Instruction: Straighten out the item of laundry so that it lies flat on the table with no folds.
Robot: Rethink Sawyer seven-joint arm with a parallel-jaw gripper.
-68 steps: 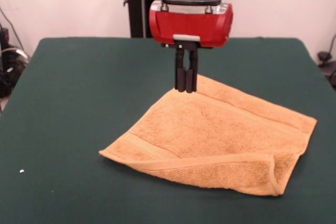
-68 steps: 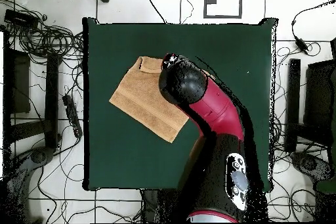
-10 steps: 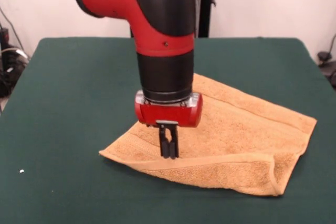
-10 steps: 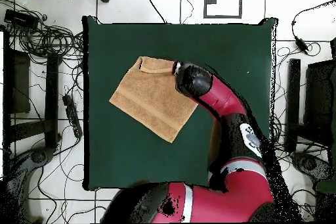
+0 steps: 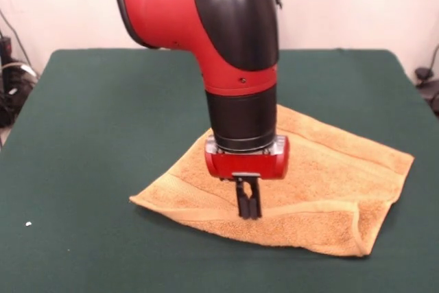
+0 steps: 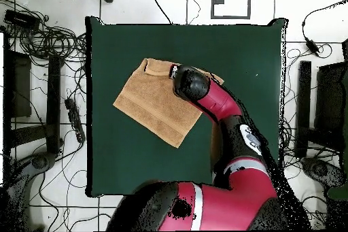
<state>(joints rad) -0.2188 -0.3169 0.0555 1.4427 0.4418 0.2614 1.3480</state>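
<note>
The golden-orange towel [image 5: 322, 176] lies on the dark green table [image 5: 103, 114], folded over on itself, with a doubled hemmed edge along its near side and a turned-up corner at the near right. It also shows in the overhead view [image 6: 149, 103]. My gripper [image 5: 248, 213] points straight down with its fingers together, tips at the towel's near folded hem, touching or just above it. In the overhead view the arm's wrist [image 6: 190, 83] covers the gripper and the towel's upper right part.
A small white speck [image 5: 28, 224] lies on the table at the near left. Cables and stands [image 6: 41, 39] crowd the floor around the table [image 6: 245, 45]. The arm [image 6: 231, 120] reaches over the table's right half in the overhead view.
The gripper has come down almost straight toward the towel's near folded edge. In the last half second it shifted right and lower. The towel has kept its shape.
</note>
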